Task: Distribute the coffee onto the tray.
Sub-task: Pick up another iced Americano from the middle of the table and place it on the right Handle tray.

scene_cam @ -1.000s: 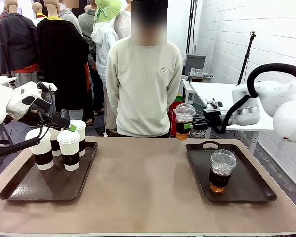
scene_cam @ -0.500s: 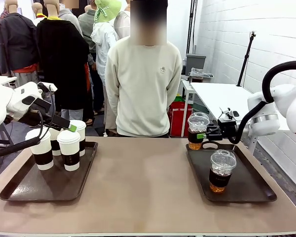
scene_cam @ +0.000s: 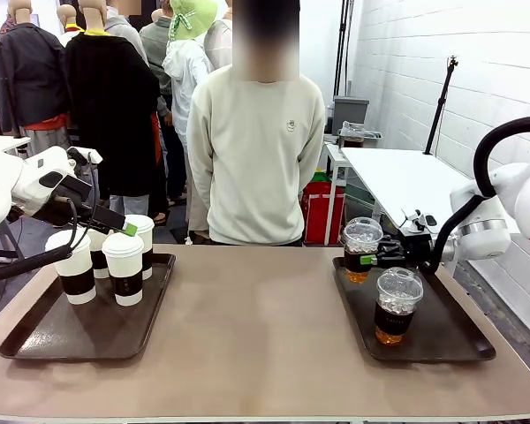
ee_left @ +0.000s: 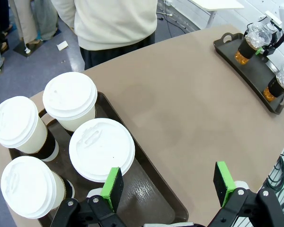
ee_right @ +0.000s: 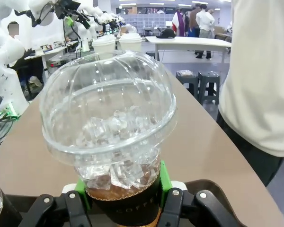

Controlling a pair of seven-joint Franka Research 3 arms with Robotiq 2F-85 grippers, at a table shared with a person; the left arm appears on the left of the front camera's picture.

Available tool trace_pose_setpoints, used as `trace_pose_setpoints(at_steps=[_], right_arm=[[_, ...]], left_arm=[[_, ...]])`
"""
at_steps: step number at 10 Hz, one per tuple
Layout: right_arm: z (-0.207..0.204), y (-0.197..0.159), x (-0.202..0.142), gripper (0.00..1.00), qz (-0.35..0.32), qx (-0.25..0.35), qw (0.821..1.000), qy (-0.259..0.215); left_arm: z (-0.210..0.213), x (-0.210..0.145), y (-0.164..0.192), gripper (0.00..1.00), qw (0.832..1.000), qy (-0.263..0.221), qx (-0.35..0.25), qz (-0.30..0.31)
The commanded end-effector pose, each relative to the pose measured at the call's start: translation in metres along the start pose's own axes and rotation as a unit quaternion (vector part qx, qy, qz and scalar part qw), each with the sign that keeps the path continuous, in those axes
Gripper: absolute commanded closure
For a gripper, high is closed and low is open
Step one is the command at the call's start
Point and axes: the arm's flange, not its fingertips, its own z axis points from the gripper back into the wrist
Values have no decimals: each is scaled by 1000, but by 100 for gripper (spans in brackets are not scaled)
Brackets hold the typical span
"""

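- The right hand (scene_cam: 376, 257) has carried its iced cup (scene_cam: 361, 249) down and toward the robot's right since the earlier frames; the cup is now low over the far left corner of the right tray (scene_cam: 442, 344), and whether it touches the tray cannot be told.
- The right hand is clamped on that cup's dark sleeve, green pads (ee_right: 164, 176) pressing either side; the cup stands upright, with ice and amber drink under its clear dome.
- A second iced cup (scene_cam: 397, 305) stands upright on the same tray, nearer the robot, apart from the held one.
- The left hand (ee_left: 168, 182) is spread wide and holds nothing, hovering over the left tray (scene_cam: 35, 340), above the paper cups (ee_left: 101, 149).
- Four white-lidded paper cups with dark sleeves stand close together at the far end of the left tray.
- Both trays rest on the brown tabletop (scene_cam: 256, 327), well apart, with bare surface between.
- A person (scene_cam: 257, 132) in a cream sweater stands at the far side.
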Motion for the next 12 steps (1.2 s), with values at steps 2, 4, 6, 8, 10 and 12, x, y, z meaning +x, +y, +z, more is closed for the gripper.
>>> trace_pose_setpoints(at_steps=[2,4,6,8,10,12], right_arm=[[-2,2,3,38,-6,-4,1000,-16],[2,0,-2,38,-2,-2,1000,0],[2,0,-2,38,-2,-2,1000,0],[2,0,-9,38,-7,-2,1000,2],[11,-2,-21,38,-11,-5,1000,6],[18,-3,-32,38,-7,-6,1000,2]], left_arm=[[-2,0,3,0,1000,-4,-7,2],[-2,0,3,0,1000,-4,-7,2],[-2,0,3,0,1000,-4,-7,2],[-2,0,3,0,1000,-4,-7,2],[-2,0,3,0,1000,-4,-7,2],[-2,0,3,0,1000,-4,-7,2]])
